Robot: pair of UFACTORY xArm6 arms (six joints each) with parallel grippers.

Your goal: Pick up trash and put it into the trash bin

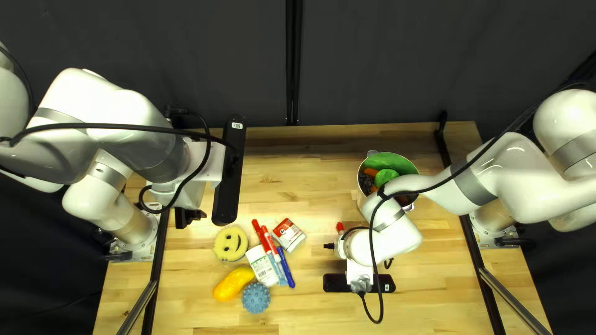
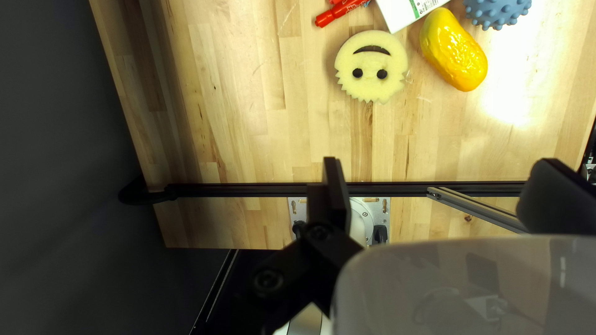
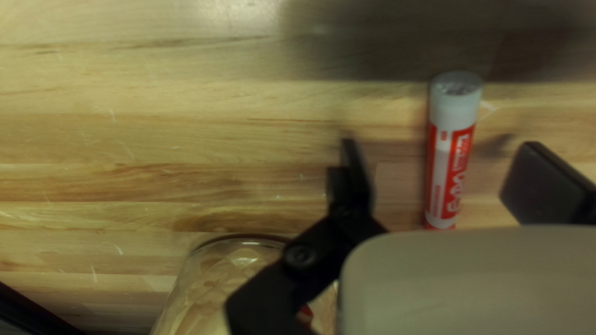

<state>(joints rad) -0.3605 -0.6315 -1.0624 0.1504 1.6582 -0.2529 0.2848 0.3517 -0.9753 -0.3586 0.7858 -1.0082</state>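
In the right wrist view, the right gripper (image 3: pixel 448 177) is hanging with its fingers spread, and the marker (image 3: pixel 450 155) is standing between them over the wooden table (image 3: pixel 124 124), its grey end raised toward the camera. Neither finger seems to be touching it, so picking it up is probably the step in hand. Doing it well is meaning centring the fingers around the barrel, reaching low without pressing the tips into the wood, and closing evenly, since a round barrel is inviting a roll. A clear tub (image 3: pixel 211 273), probably the bin, is standing beside the black links, so the lift is calling for height before any sideways move. In the left wrist view, the left gripper (image 2: pixel 444 192) is waiting empty, its fingers wide apart. Ahead of it a smiley sponge (image 2: pixel 372 65), a yellow fruit (image 2: pixel 454 51) and a blue spiky ball (image 2: pixel 496 11) are resting, while a black rail (image 2: pixel 242 190) is crossing beneath it. In the top left view, the tub is sitting beyond the right gripper, toward the dark curtain (image 1: pixel 155 56), and is holding green and orange pieces, so the marker is needing a gentle, central drop. Pale boards are showing around the right gripper, leaving working room, while pens (image 1: pixel 267 242) are clustering toward the left gripper's side.
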